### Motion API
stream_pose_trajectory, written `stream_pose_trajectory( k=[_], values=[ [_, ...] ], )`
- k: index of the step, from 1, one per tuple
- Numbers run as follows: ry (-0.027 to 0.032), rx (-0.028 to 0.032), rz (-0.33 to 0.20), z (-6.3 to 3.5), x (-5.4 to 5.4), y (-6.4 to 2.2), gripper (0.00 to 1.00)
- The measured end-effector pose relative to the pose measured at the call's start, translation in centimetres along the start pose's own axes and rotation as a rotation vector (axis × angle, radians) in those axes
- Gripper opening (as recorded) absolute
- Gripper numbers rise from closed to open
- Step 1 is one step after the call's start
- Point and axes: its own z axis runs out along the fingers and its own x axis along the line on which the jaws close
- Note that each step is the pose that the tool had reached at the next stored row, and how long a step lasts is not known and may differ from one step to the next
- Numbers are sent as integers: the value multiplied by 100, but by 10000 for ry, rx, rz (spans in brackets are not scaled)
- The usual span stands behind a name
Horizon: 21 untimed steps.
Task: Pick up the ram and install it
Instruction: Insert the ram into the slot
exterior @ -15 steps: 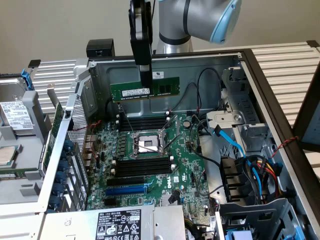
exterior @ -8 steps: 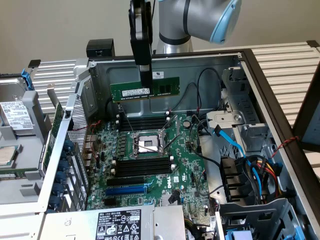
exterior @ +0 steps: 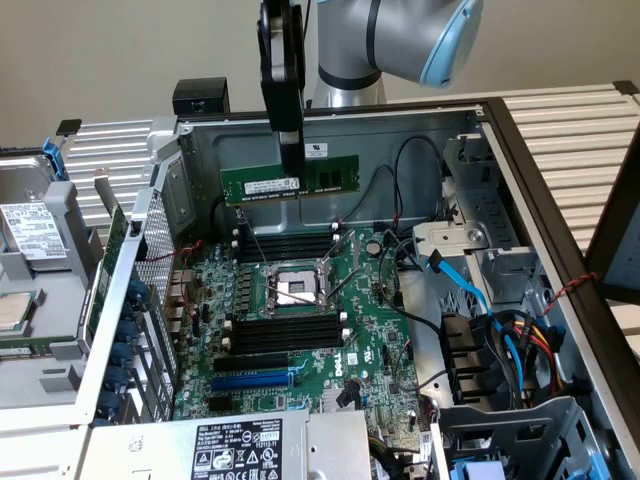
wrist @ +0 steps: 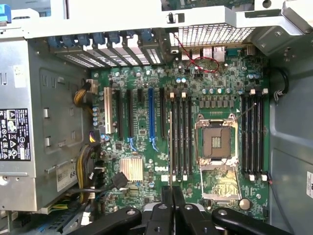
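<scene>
Power supply [exterior: 240, 450] and motherboard [exterior: 300, 300] are seen exposed below, while the ram [exterior: 330, 175] is held clamped at its top edge by the gripper [exterior: 290, 180], level above the near black slots, apparently to match their line.

Grips the ram [exterior: 335, 172] at mid-length with the gripper [exterior: 290, 172]. Holds it level and clear of the motherboard [exterior: 370, 330], up over the black memory slots [exterior: 285, 243] on the CPU socket's near side. On the socket's far side, a second slot bank [exterior: 285, 335].
</scene>
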Motion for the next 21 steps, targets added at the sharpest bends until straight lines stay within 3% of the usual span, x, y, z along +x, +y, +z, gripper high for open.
stream_pose_trajectory(
  k=[11, 17, 21],
  values=[
    [-12, -5, -1, 198, -25, 10, 12],
    [-11, -19, -3, 250, -187, 25, 12],
    [-13, -18, -1, 294, -230, 64, 12]
  ],
)
